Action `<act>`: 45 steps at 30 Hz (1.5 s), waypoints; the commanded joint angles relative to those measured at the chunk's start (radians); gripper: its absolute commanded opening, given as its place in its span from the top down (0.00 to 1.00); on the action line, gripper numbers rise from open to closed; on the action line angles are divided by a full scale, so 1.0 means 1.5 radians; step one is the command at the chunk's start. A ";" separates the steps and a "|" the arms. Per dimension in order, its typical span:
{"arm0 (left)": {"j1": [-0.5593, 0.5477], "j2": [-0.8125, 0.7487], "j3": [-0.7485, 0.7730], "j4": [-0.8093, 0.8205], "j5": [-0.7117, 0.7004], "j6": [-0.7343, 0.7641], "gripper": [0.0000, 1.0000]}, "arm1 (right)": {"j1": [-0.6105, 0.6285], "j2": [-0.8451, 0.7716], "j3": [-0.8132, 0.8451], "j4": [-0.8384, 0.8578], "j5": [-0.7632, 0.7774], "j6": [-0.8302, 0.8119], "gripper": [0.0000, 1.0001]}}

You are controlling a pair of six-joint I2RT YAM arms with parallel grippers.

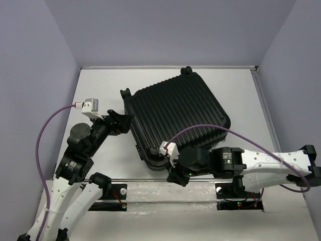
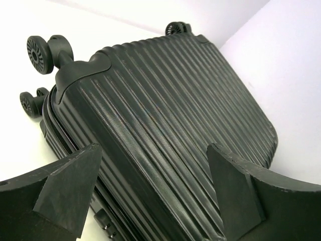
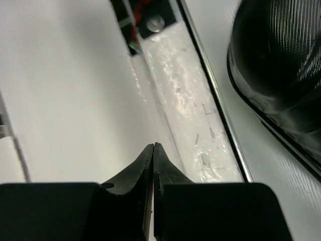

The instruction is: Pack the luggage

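Observation:
The luggage [image 1: 178,113], a large black ribbed hard-shell suitcase, lies closed and flat on the white table, turned at an angle. Its wheels show at the back [image 1: 186,70] and the left corner [image 1: 125,93]. My left gripper [image 1: 122,122] is open at the suitcase's left side, its fingers [image 2: 70,188] spread in front of the ribbed shell [image 2: 165,115]; I cannot tell if they touch it. My right gripper [image 1: 173,175] is shut and empty just off the suitcase's near corner [image 3: 281,65], its fingertips [image 3: 153,146] pointing at the table's front edge.
A metal rail [image 1: 165,182] runs along the table's near edge between the arm bases. Purple cables [image 1: 47,125] loop from both wrists. Grey walls enclose the table on three sides.

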 commanded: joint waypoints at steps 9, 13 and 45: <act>0.002 -0.041 0.015 -0.015 0.057 0.014 0.02 | -0.102 0.059 -0.103 0.044 0.270 0.030 0.93; 0.002 -0.051 -0.021 0.014 0.085 -0.005 0.02 | -0.185 0.093 -0.101 0.145 0.230 -0.039 0.93; 0.002 -0.055 -0.142 0.092 0.046 -0.047 0.01 | -0.899 0.042 -0.358 0.577 -0.177 0.004 0.63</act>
